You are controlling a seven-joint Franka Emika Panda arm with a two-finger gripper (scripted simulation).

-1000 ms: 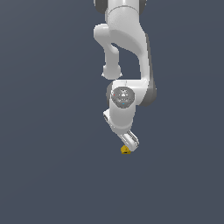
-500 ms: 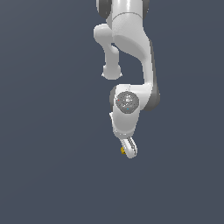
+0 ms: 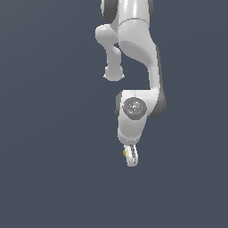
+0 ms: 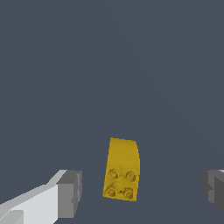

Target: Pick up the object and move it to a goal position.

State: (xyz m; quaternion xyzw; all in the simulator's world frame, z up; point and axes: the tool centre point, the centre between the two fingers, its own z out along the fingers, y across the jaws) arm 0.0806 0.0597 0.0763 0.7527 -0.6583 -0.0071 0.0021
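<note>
The white Panda arm (image 3: 136, 67) reaches down over the flat grey surface (image 3: 49, 169), its gripper (image 3: 130, 156) at the low end. In the wrist view the jaws stand wide apart, grey pads (image 4: 69, 194) to either side, nothing clamped. The yellow studded brick (image 4: 122, 170) (four round studs on its near end, a smooth sloped far end) lies on the surface between them, touching neither and closer to one pad. In the exterior view only a sliver of yellow peeks out beside the gripper.
</note>
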